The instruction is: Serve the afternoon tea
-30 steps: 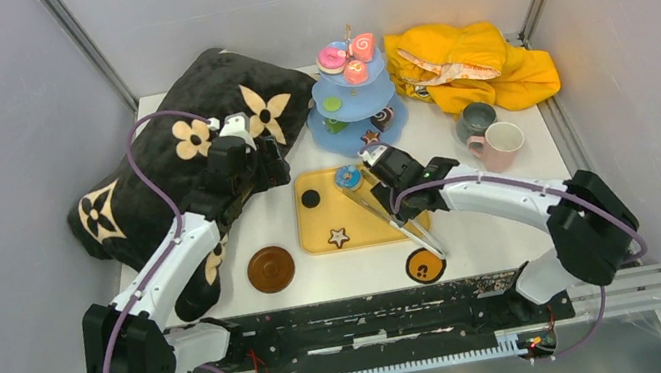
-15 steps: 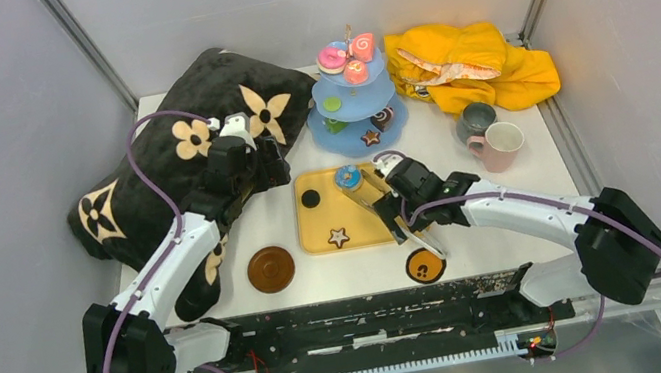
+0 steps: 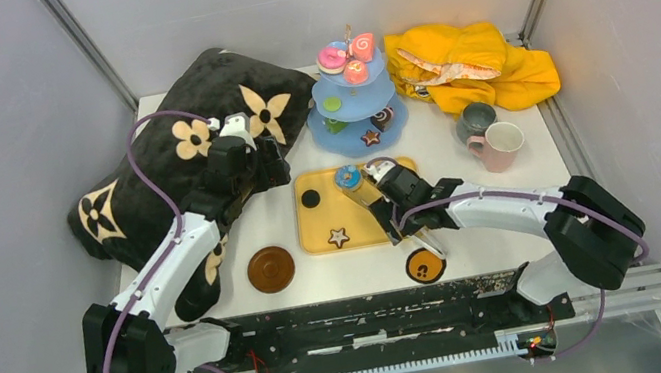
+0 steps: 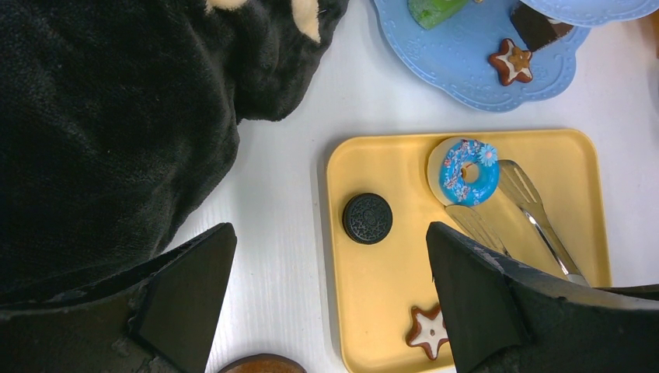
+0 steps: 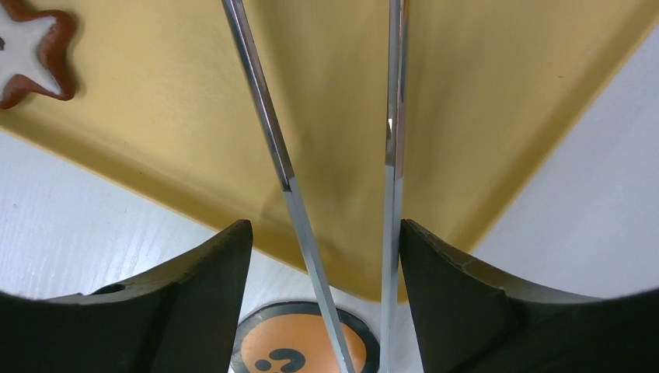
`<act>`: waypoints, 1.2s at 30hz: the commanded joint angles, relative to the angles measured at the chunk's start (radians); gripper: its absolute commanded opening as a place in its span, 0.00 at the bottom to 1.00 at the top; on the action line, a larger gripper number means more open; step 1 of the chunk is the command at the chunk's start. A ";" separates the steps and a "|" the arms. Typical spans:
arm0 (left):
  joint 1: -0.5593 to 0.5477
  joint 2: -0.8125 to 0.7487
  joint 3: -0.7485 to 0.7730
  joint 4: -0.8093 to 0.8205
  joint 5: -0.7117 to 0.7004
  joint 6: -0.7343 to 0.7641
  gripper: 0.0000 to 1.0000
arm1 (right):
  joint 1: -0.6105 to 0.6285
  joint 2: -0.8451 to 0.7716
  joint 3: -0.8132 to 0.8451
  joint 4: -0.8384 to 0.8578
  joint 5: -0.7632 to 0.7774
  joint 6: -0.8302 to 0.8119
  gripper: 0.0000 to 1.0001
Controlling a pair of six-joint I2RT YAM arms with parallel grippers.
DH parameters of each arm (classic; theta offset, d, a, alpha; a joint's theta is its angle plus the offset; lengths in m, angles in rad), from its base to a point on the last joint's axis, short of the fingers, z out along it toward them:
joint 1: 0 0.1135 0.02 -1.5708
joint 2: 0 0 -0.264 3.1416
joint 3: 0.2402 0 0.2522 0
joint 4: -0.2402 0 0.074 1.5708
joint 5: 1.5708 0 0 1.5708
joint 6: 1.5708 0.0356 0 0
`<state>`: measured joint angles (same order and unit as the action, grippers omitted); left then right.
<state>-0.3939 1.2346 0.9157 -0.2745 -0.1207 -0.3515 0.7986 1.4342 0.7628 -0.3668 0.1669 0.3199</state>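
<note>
A light-blue three-tier stand [image 3: 354, 101] at the back holds pink swirl rolls on top and a star biscuit on its bottom tier [image 4: 466, 74]. On the yellow tray [image 3: 332, 217] lie a blue doughnut [image 4: 464, 171], a dark round biscuit [image 4: 367, 218], a star biscuit [image 4: 427, 329] and metal tongs [image 5: 264, 101]. My right gripper [image 5: 325, 225] is open, low over the tray's near edge, with both tong arms between its fingers. My left gripper [image 4: 330, 229] hangs open above the tray's left edge, holding nothing. The pink cup [image 3: 503, 144] and grey mug [image 3: 476, 120] stand at the right.
A black flowered cushion [image 3: 170, 163] fills the left side, under the left arm. A yellow cloth [image 3: 474, 66] is bunched at the back right. A brown coaster [image 3: 270, 268] and an orange coaster [image 3: 425, 265] lie near the front edge.
My right gripper has drawn back from the foot of the stand toward the near edge, over the tongs' handles, and its jaws stand wider. The left arm has not moved.
</note>
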 commanded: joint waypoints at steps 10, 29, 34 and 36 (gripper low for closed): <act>0.005 -0.015 0.017 0.034 -0.004 -0.036 1.00 | 0.007 0.021 -0.010 0.111 0.019 0.010 0.41; 0.004 -0.012 0.025 0.036 0.000 -0.037 1.00 | 0.007 -0.208 0.096 -0.238 0.003 -0.016 0.01; 0.005 -0.005 0.026 0.041 -0.001 -0.040 1.00 | -0.015 -0.334 0.177 -0.360 0.044 -0.016 0.01; 0.005 -0.003 0.024 0.045 0.003 -0.041 1.00 | -0.038 -0.355 0.232 -0.412 0.056 -0.024 0.01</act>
<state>-0.3939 1.2346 0.9157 -0.2745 -0.1211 -0.3515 0.7948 1.1435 0.8658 -0.6807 0.1707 0.3099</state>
